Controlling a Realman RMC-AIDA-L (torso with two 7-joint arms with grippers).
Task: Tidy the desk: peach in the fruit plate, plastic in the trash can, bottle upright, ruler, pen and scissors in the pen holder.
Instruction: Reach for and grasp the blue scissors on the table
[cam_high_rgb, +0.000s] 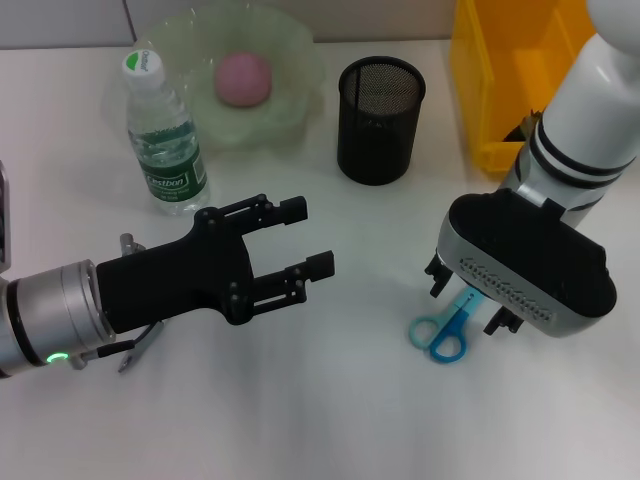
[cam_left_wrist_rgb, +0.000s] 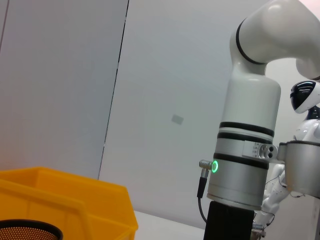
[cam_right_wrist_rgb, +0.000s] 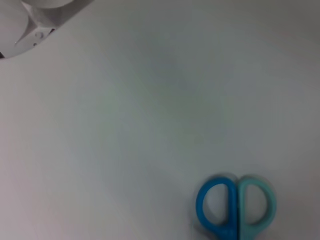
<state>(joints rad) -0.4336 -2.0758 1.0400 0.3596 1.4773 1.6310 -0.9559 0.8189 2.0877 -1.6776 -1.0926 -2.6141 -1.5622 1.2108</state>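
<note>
Blue and teal scissors lie flat on the white desk at the front right; their handle rings also show in the right wrist view. My right gripper hangs just over them, fingers apart on either side of the blades, which it hides. My left gripper is open and empty, held above the desk's middle left. The water bottle stands upright at the back left. The pink peach lies in the green fruit plate. The black mesh pen holder stands at the back centre. Ruler, pen and plastic are out of view.
A yellow bin stands at the back right, close behind my right arm; it also shows in the left wrist view, beside the pen holder's rim and my white right arm.
</note>
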